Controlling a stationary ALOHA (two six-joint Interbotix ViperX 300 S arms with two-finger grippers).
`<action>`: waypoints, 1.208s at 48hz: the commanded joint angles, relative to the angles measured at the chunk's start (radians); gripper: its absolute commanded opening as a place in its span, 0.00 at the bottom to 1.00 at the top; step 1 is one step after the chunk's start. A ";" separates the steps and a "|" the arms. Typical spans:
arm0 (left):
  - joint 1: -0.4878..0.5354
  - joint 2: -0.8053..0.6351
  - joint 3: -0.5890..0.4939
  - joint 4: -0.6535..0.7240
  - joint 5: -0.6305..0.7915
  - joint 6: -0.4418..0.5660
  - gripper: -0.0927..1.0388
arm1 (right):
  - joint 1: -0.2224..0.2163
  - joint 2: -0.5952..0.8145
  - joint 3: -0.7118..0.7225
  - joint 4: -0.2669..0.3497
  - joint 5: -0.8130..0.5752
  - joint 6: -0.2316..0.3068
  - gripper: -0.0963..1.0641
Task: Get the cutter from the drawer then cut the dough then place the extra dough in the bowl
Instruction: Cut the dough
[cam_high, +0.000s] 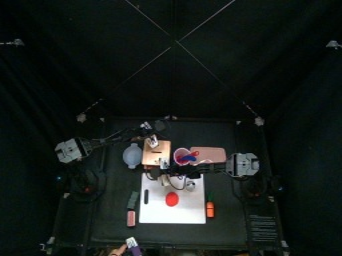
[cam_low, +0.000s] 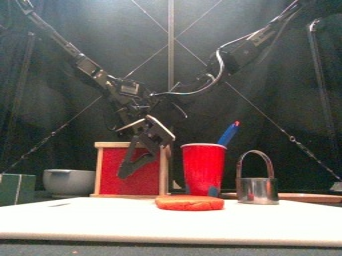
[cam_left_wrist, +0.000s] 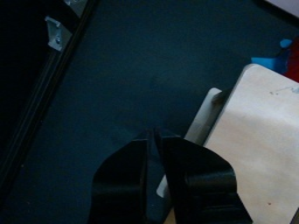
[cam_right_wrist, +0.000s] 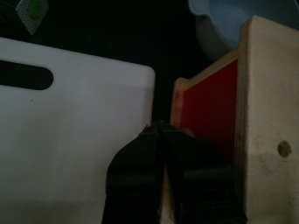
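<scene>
now | my left gripper (cam_left_wrist: 156, 136), right gripper (cam_right_wrist: 163, 128): both pinched shut | risk: right slips off drawer front (cam_right_wrist: 208, 98), knocks wooden box (cam_right_wrist: 267, 96) into blue-grey bowl (cam_low: 67, 180) at 9 o'clock

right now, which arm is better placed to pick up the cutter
Probably right. The cutter stands right of the red cup, on that arm's side. The left gripper and right gripper are both at the wooden box; the left would have to cross the cup.

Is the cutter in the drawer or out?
Out. The cutter stands upright in the open, right of the cup, with its wire handle up, apart from the box.
</scene>
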 joint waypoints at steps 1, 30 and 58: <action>-0.003 -0.009 -0.026 -0.002 -0.026 -0.003 0.58 | 0.020 -0.051 -0.026 0.005 0.000 0.003 0.28; 0.014 -0.132 -0.023 -0.023 -0.183 -0.006 0.59 | 0.163 -0.377 0.170 0.173 0.087 0.005 0.28; -0.219 -0.341 0.282 -0.173 -0.650 -0.002 0.59 | 0.158 -0.712 0.497 0.344 0.204 0.005 0.28</action>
